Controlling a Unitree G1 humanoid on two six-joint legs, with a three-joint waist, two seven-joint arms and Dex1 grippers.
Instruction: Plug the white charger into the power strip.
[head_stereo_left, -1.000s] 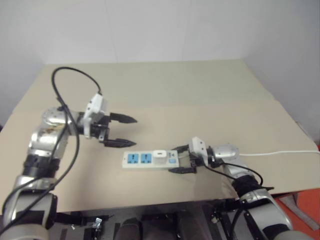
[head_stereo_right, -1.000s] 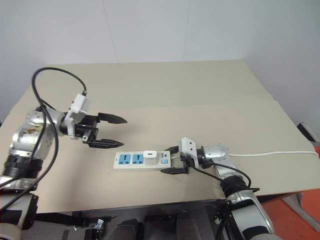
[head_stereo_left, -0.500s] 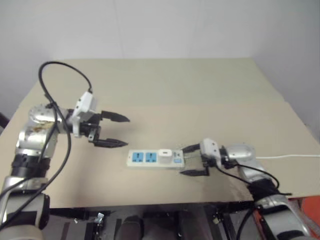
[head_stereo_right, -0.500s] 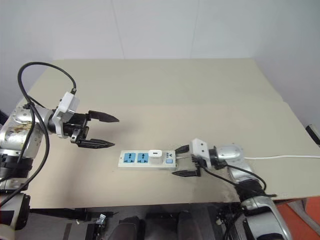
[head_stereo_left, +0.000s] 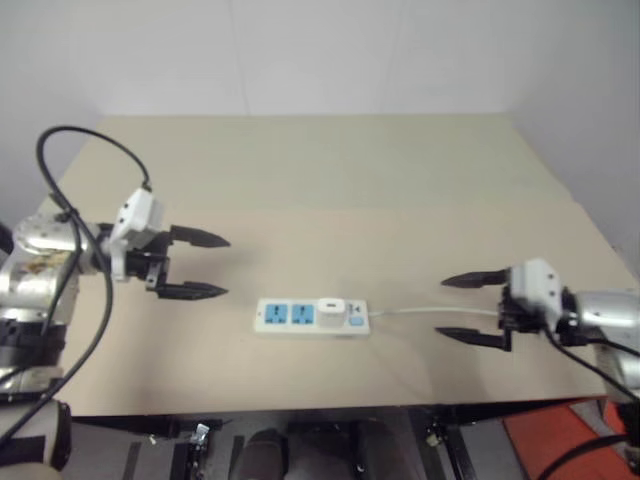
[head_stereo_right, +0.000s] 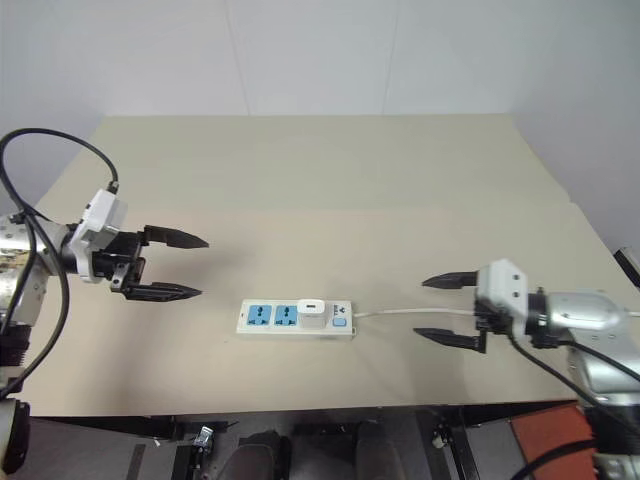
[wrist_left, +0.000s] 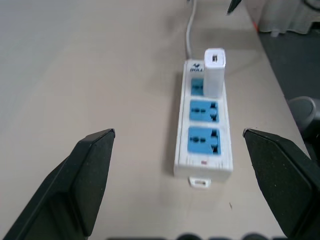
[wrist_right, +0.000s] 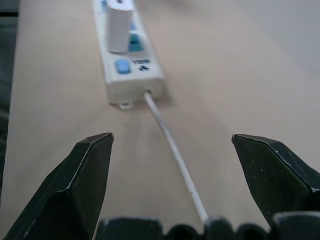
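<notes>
The power strip (head_stereo_left: 311, 317) lies near the table's front edge, in the middle. The white charger (head_stereo_left: 330, 310) stands upright in its rightmost blue socket, beside the small blue switch; the other two sockets are bare. In the left wrist view the charger (wrist_left: 214, 72) sits on the strip (wrist_left: 205, 133) well beyond the fingertips. My left gripper (head_stereo_left: 207, 265) hovers open to the left of the strip, holding nothing. My right gripper (head_stereo_left: 460, 308) hangs open to the right of it, above the thin white cord (wrist_right: 175, 160), also holding nothing.
The beige table (head_stereo_left: 330, 180) stretches far back behind the strip. The strip's cord (head_stereo_right: 415, 312) runs right toward the table's right edge. A black cable (head_stereo_left: 75, 150) loops above my left arm. The table's front edge lies just below the strip.
My right gripper has drawn back to the right, away from the strip's end, and risen. My left gripper has shifted a little left. The charger stays in its socket.
</notes>
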